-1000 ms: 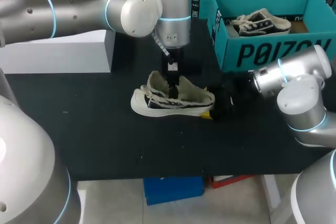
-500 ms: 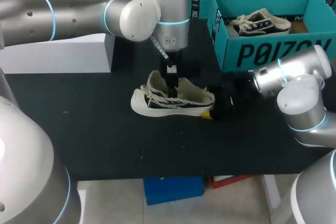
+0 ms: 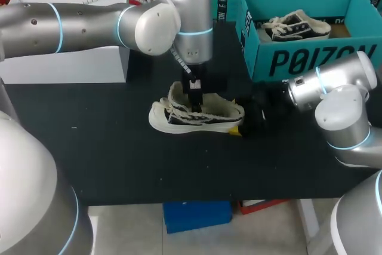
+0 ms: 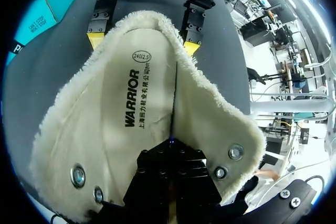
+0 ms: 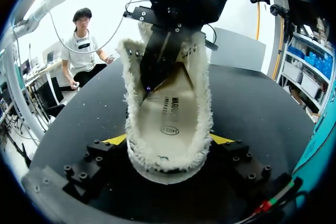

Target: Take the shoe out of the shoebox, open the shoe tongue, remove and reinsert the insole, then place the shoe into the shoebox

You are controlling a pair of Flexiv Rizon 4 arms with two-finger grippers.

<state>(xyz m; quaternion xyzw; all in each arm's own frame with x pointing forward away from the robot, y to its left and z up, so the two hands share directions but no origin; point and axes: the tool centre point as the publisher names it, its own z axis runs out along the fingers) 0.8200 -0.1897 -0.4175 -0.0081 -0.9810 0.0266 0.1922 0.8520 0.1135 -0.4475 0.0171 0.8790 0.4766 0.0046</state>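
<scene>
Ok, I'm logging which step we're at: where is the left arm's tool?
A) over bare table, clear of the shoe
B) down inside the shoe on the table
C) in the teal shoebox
B: the left tool is down inside the open shoe on the table, apart from the shoebox.

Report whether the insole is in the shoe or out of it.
In. The insole lies flat on the bottom of the shoe, between its fleecy walls, as both wrist views show.
</scene>
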